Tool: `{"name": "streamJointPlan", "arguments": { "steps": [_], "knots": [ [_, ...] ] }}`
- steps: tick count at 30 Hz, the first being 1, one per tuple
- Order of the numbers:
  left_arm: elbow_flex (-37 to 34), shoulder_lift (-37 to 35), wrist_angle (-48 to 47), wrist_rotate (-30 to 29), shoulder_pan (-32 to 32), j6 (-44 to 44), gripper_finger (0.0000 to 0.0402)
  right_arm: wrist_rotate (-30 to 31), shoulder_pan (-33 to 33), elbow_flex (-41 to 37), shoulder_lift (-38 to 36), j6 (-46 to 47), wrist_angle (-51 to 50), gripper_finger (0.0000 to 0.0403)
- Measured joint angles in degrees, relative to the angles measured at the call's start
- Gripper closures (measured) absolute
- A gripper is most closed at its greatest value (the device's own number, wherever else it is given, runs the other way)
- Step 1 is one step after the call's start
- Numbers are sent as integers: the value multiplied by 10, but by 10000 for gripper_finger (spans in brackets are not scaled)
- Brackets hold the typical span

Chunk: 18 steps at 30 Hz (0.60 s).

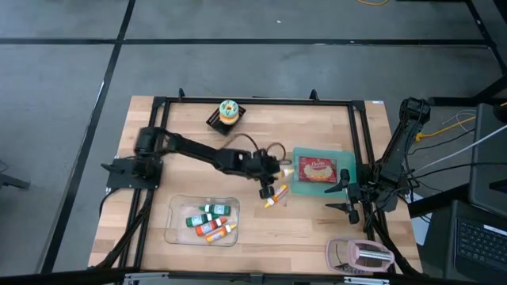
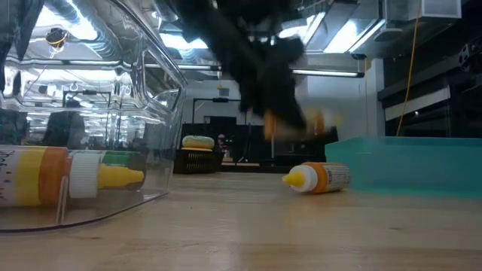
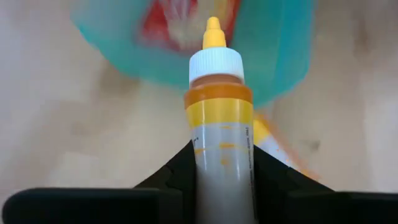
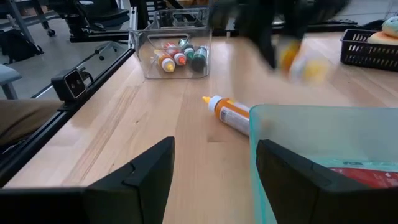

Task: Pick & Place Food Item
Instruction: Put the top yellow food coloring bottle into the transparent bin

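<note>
The left gripper (image 1: 269,190) is clamping a yellow sauce bottle (image 3: 220,118) just right of centre in the high view, lifted off the desk (image 1: 309,229), with a second bottle (image 1: 277,196) lying just below it beside the teal bin (image 1: 305,154). To do this carry well, the arm is best keeping the bottle square between the jaws, since the grip is sitting low on the body and the capped end is sticking far out. It should be rising clear of the lying bottle before swinging toward the clear bin (image 1: 176,207) at lower left, where several bottles are already lying, if that is the goal.

The right gripper (image 4: 214,168) is waiting by the teal bin's lower right corner in the high view, jaws apart and holding nothing.

The left wrist view is showing the fingers pressing both sides of the bottle, which the overhead view cannot resolve. The low view is showing the lying bottle (image 2: 316,178) resting on the wood, apart from the raised one.
</note>
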Motion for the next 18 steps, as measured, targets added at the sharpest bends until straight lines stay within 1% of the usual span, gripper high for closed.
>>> {"name": "streamJointPlan", "arguments": {
  "steps": [3,6,10,13,15,18],
  "knots": [
    [0,-55,-13,-4,1,20,307,-12,0,0,0,7,-1,179],
    [-1,-123,-45,-4,-11,39,306,-14,0,0,0,13,-1,179],
    [1,-215,-139,17,-42,44,303,-17,0,0,0,13,-2,179],
    [0,-272,-234,27,-81,10,305,-18,0,0,0,14,-2,179],
    [0,-306,-285,32,-120,-21,305,-18,0,0,0,14,-2,179],
    [0,-340,-349,17,-189,-97,305,-18,0,0,0,17,-2,179]
  ]
}}
